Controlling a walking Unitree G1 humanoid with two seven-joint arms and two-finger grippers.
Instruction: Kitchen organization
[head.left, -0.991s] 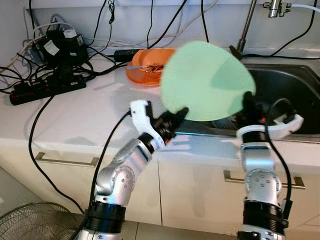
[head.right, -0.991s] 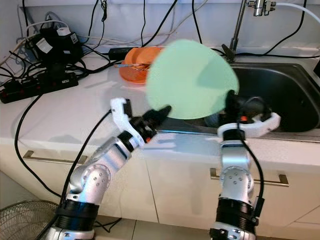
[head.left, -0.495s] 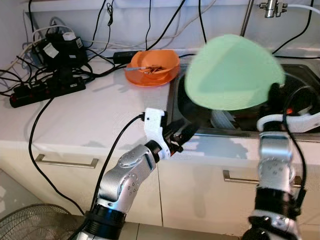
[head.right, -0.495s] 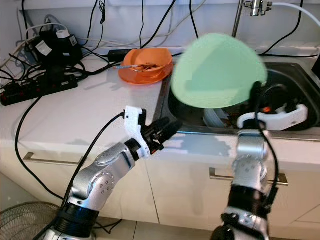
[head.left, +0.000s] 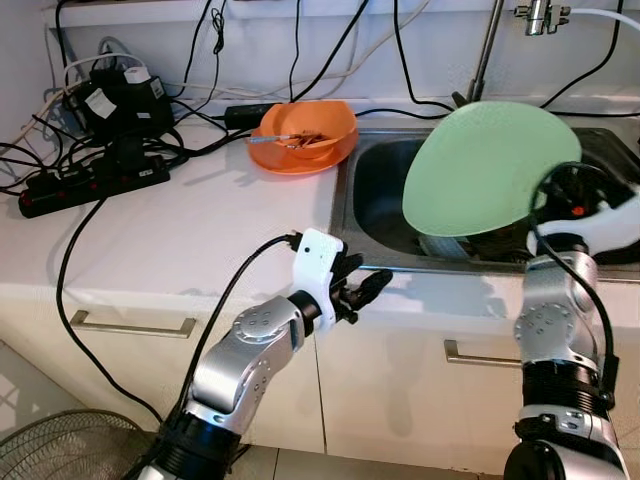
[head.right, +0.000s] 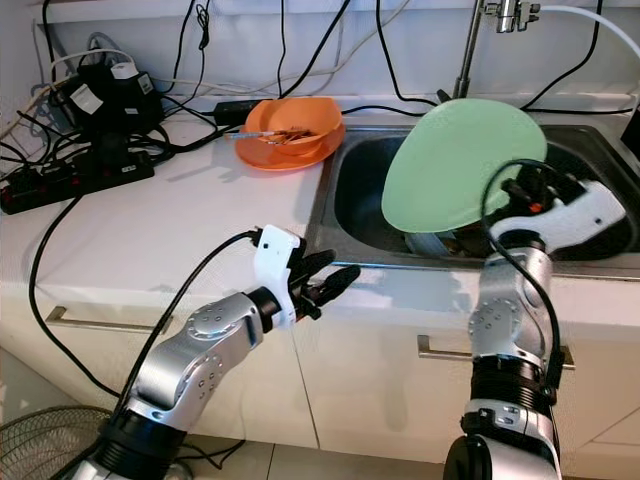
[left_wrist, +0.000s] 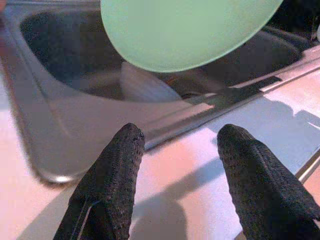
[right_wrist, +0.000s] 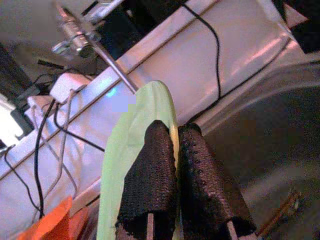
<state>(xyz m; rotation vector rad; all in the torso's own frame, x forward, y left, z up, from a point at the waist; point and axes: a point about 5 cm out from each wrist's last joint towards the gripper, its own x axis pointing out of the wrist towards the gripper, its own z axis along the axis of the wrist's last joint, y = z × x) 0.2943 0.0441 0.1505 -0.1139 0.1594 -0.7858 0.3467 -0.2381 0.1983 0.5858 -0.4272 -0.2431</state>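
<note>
A pale green plate (head.left: 485, 165) is held tilted over the steel sink (head.left: 375, 175), its rim pinched by my right gripper (head.left: 543, 187), which is shut on it; the right wrist view shows the black fingers (right_wrist: 160, 175) clamped on the green plate (right_wrist: 122, 165). My left gripper (head.left: 368, 291) hovers open and empty just in front of the counter's front edge, left of the sink. In the left wrist view its fingers (left_wrist: 112, 185) stand apart, facing the sink rim (left_wrist: 45, 150) and the green plate (left_wrist: 185, 30). Grey dishes (head.left: 455, 245) lie in the sink under the plate.
An orange bowl (head.left: 305, 132) with utensils sits on the white counter (head.left: 180, 230) behind the sink's left corner. A power strip (head.left: 90, 180), adapters and tangled black cables crowd the back left. The tap (head.left: 545, 12) rises behind the sink. A fan grille (head.left: 60, 445) stands on the floor.
The right gripper carried the green plate rightward, from above the counter edge to over the sink. The left gripper let go of the plate's rim and dropped to the counter front.
</note>
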